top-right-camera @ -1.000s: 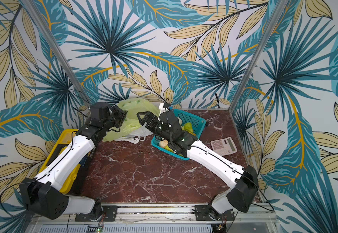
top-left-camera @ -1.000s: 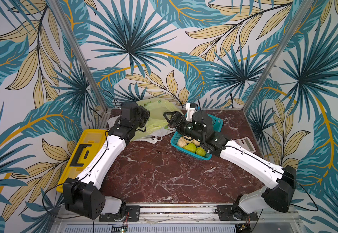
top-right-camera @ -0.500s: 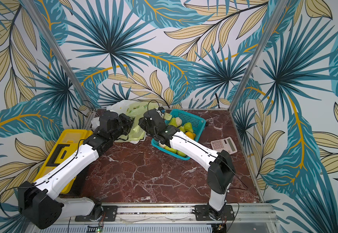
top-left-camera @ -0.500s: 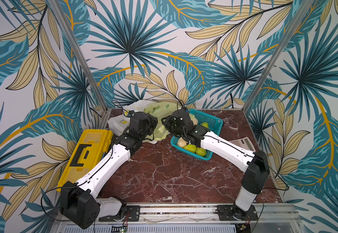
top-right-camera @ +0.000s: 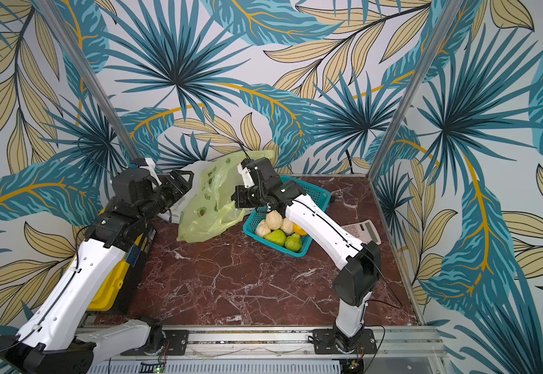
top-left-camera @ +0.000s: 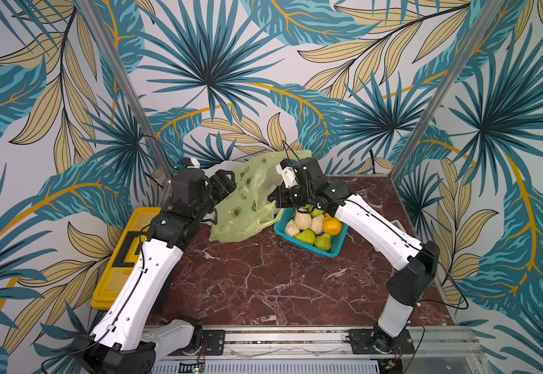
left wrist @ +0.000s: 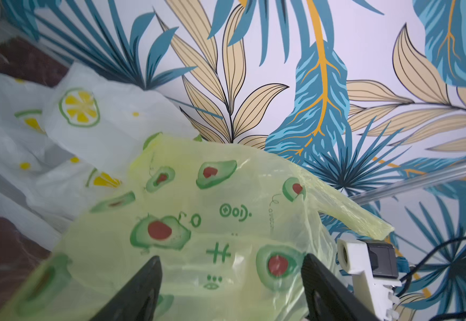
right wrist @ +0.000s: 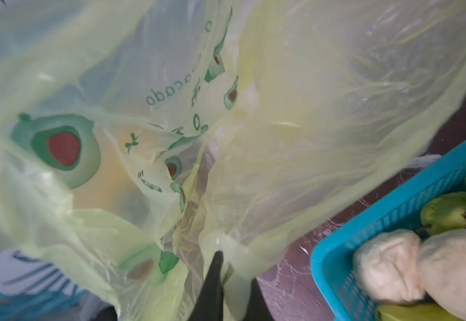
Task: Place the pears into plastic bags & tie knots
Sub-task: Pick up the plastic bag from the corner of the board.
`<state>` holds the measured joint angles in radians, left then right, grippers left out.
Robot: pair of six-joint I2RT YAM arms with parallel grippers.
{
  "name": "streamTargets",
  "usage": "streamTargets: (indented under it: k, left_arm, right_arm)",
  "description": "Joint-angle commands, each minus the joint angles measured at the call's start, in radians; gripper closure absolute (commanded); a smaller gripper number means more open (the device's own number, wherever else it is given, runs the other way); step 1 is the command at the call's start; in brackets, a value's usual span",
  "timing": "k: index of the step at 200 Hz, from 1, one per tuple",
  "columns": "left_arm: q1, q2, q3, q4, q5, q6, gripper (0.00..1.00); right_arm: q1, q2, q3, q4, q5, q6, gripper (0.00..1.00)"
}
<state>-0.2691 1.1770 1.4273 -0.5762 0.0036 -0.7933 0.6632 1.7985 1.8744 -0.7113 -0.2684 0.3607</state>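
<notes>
Red marble desk (top-left-camera: pixel 263 285) filled the lower middle of both top views. At its far edge, mid-frame, the thin yellow-green bag (top-left-camera: pixel 247 200) hung limp. It looked light and slippery, and was best gripped at a bunched handle. Firm pears (top-left-camera: pixel 305 236) sat in the blue basket (top-left-camera: pixel 282 220) just right of it. The right pincer (right wrist: pixel 226 266) pinched bag film. The left pincer (left wrist: pixel 232 264) stood wide, holding nothing.

A yellow-green bag (top-left-camera: pixel 246 207) hangs from the right pincer over the table (top-left-camera: pixel 263 285), just beside the basket (top-left-camera: pixel 315 252) of pears (top-left-camera: pixel 305 236).
</notes>
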Motion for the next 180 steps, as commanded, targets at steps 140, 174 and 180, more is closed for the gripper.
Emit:
streamTargets:
  k: [140, 174, 180]
  left_arm:
    - [-0.115, 0.406, 0.352, -0.228, 0.456, 0.684, 0.0]
    - [-0.155, 0.472, 0.418, -0.228, 0.369, 0.773, 0.01]
    - [-0.162, 0.483, 0.424, -0.227, 0.358, 0.803, 0.01]
  right_arm:
    - [-0.058, -0.134, 0.004, -0.469, -0.057, -0.497, 0.87]
    - [-0.063, -0.115, 0.033, -0.47, -0.068, -0.502, 0.87]
    - [-0.062, -0.113, 0.037, -0.473, -0.068, -0.501, 0.87]
